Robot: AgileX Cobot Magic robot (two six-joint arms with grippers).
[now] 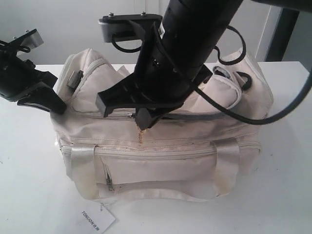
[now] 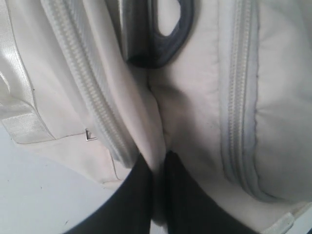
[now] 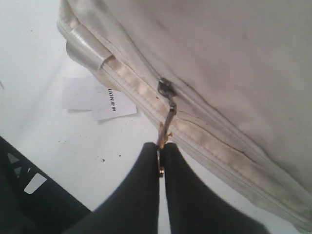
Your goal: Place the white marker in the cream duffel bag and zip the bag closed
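The cream duffel bag (image 1: 170, 161) lies on the white table, long side toward the exterior camera. My right gripper (image 1: 144, 124) reaches across its top and is shut on the gold zipper pull (image 3: 168, 119), which hangs from the dark slider (image 3: 163, 87). In the right wrist view the fingertips of this gripper (image 3: 161, 148) pinch the pull's end beside the bag (image 3: 234, 58). My left gripper (image 1: 58, 106) is at the bag's left end. It is shut (image 2: 158, 163) on a fold of the bag's cream fabric (image 2: 195, 97). The white marker is out of view.
A white paper tag printed TONLION (image 1: 95, 219) lies on the table by the bag's front left corner, also visible from the right wrist camera (image 3: 100, 97). A black cable (image 1: 253, 114) loops from the right arm over the bag's right end. Bare table (image 1: 282, 195) surrounds the bag.
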